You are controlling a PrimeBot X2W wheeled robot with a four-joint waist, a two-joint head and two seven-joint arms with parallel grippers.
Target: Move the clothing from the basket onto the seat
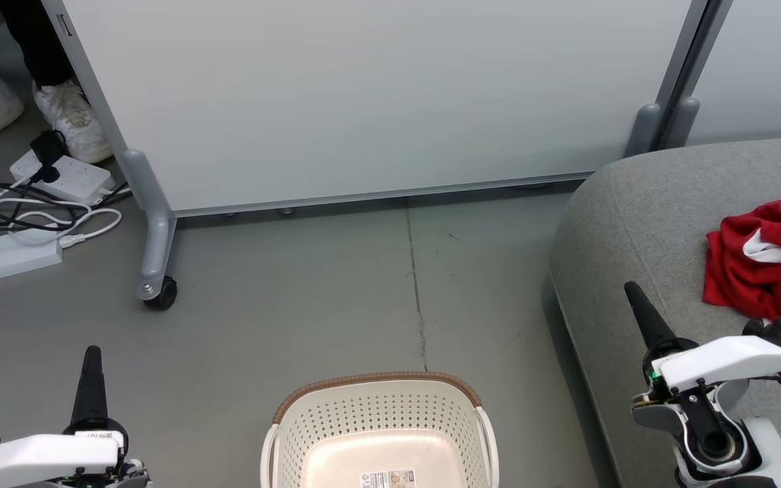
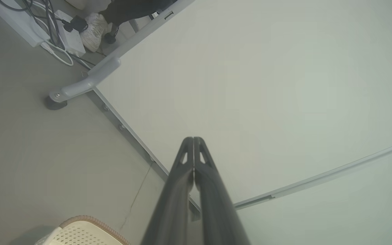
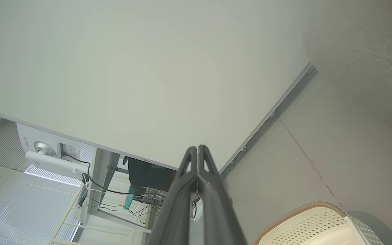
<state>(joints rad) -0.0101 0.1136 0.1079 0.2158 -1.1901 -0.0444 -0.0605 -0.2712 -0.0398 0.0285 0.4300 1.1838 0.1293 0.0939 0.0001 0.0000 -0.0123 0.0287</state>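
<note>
Clothing (image 1: 770,271), bright red with a white panel, lies bunched on the seat (image 1: 634,224) at the far right edge of the head view.

Starting from the left, a person's white shoes (image 1: 72,122) stand behind a tangle of cables (image 1: 24,217) and two white power strips (image 1: 7,261) on the grey floor (image 1: 295,305). Below them, at the lower left, the left gripper (image 1: 92,356) points up the view with its fingers pressed together and nothing between them; the left wrist view shows the two tips touching.

The white partition panel (image 1: 377,102) spans the back, its grey leg ending in a black caster (image 1: 160,298). At the bottom centre sits the basket (image 1: 377,377), cream with a brown rim, its pale floor bearing a label sticker (image 1: 387,478).

To the right, the light-grey seat rises beside the basket. The right gripper (image 1: 634,295) hangs over the seat's front part, its fingers closed on each other and holding nothing, just left of the clothing and apart from it.
</note>
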